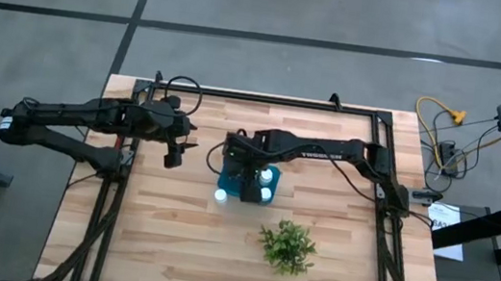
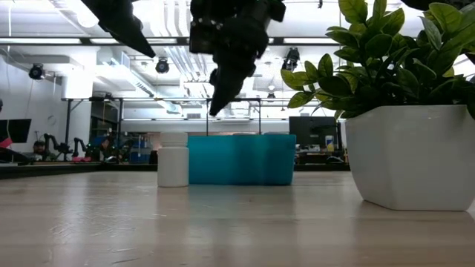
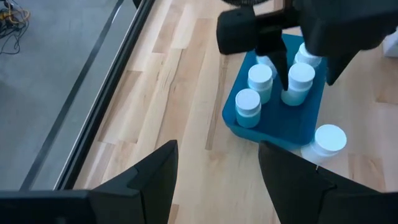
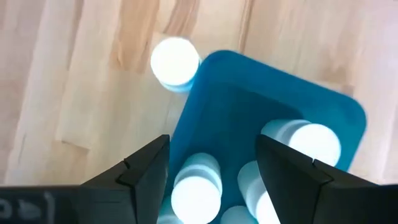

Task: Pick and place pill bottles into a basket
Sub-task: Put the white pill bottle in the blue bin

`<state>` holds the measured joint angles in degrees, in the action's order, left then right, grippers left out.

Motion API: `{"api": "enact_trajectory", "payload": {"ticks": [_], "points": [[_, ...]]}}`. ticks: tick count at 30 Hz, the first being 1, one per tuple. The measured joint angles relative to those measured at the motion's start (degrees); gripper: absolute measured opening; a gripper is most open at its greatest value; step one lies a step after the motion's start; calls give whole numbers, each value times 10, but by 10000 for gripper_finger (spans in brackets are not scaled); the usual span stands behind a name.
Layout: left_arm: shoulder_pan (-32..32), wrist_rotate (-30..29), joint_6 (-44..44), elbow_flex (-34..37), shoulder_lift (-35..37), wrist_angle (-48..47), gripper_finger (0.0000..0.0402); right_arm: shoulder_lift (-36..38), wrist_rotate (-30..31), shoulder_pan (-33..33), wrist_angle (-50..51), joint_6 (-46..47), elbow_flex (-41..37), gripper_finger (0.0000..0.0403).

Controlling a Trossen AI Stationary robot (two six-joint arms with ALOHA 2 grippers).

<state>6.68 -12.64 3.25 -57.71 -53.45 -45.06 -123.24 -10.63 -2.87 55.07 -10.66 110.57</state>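
The teal basket (image 3: 292,121) rests flat on the wooden table near its middle and holds several upright white pill bottles (image 3: 260,78). One more pill bottle (image 1: 220,194) stands on the table just outside the basket's near left corner (image 4: 175,61). My right gripper (image 4: 211,174) hangs open above the basket, pointing steeply down, with nothing between its fingers. It covers much of the basket (image 1: 226,174) in the high view. My left gripper (image 1: 173,158) stays open in the air to the left of the basket and holds nothing.
A small green plant (image 1: 287,246) in a white pot (image 2: 415,152) stands toward the table's near edge, to the right of the basket. A black frame (image 1: 118,191) runs along the table's sides. Bare wood lies to the near left.
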Motion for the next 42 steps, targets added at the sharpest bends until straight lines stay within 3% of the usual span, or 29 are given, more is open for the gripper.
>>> {"api": "enact_trajectory", "payload": {"ticks": [17,23,29,35,42], "points": [[-34,18,16,34,0,5,206,13,1,33,70,-28,34,226],[-52,25,16,42,0,43,206,62,4,27,61,-31,34,226],[-53,52,16,43,-7,69,206,147,59,25,46,-38,22,219],[-57,83,16,45,-44,75,206,241,64,19,3,-37,-41,210],[-68,82,33,38,-87,97,206,358,64,-2,-139,-35,-208,195]]}}
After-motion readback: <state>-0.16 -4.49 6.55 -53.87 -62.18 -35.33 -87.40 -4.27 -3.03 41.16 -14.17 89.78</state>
